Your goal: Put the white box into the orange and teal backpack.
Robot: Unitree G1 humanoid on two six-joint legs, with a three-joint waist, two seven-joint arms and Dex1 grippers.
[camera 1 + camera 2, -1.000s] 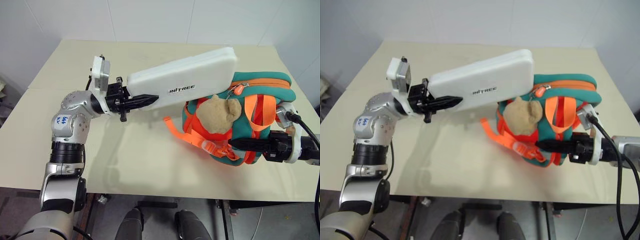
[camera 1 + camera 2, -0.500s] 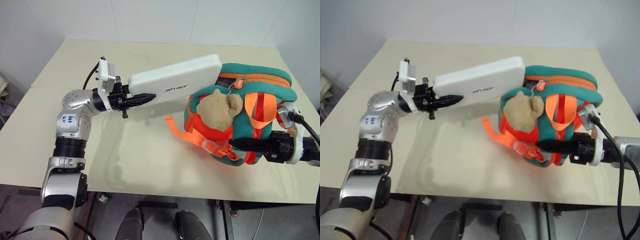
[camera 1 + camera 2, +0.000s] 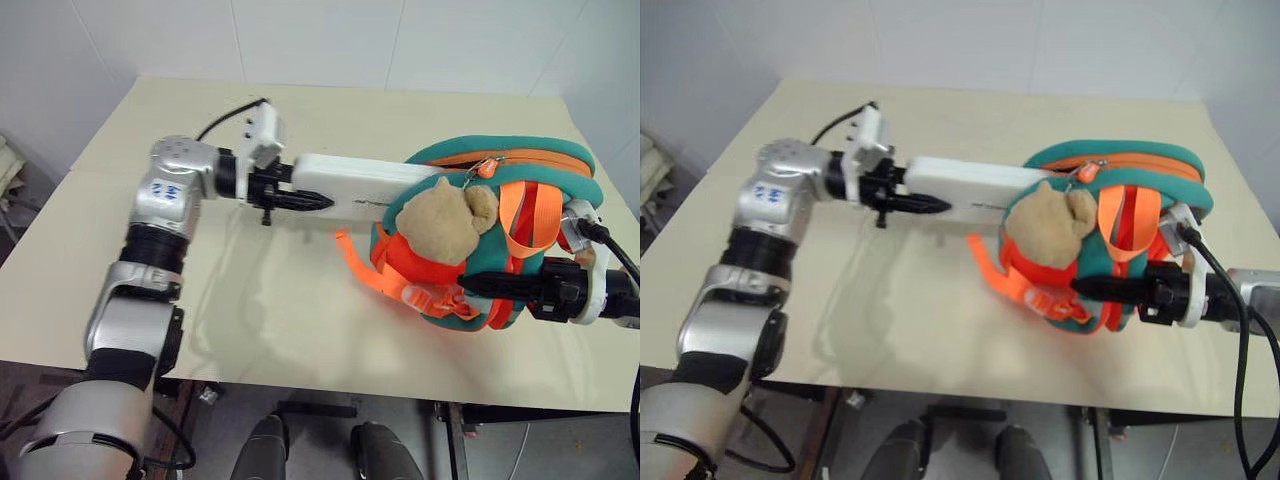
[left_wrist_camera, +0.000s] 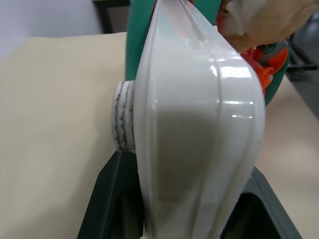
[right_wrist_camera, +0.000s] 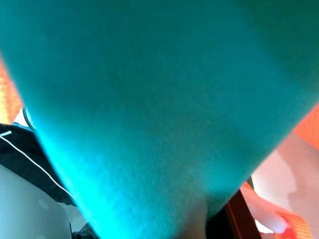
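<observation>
The white box (image 3: 355, 183) hangs level above the table, and my left gripper (image 3: 300, 200) is shut on its left end. In the left wrist view the box (image 4: 194, 124) runs between the black fingers (image 4: 107, 194) toward the bag. Its far end reaches into the open top of the orange and teal backpack (image 3: 520, 165), behind the tan plush animal (image 3: 438, 222). The backpack stands at the table's right side. My right gripper (image 3: 480, 284) is shut on the backpack's lower front edge, and teal fabric (image 5: 149, 99) lies close against its wrist camera.
The beige table (image 3: 280, 310) carries the bag, with its front edge near me and a white wall behind. Loose orange straps (image 3: 360, 265) trail from the backpack onto the table toward the middle. A black cable (image 3: 612, 255) runs along my right arm.
My left arm has swung the white box down to level and rightward, so its far end now sits in the backpack's opening. The right gripper has kept still on the bag.
</observation>
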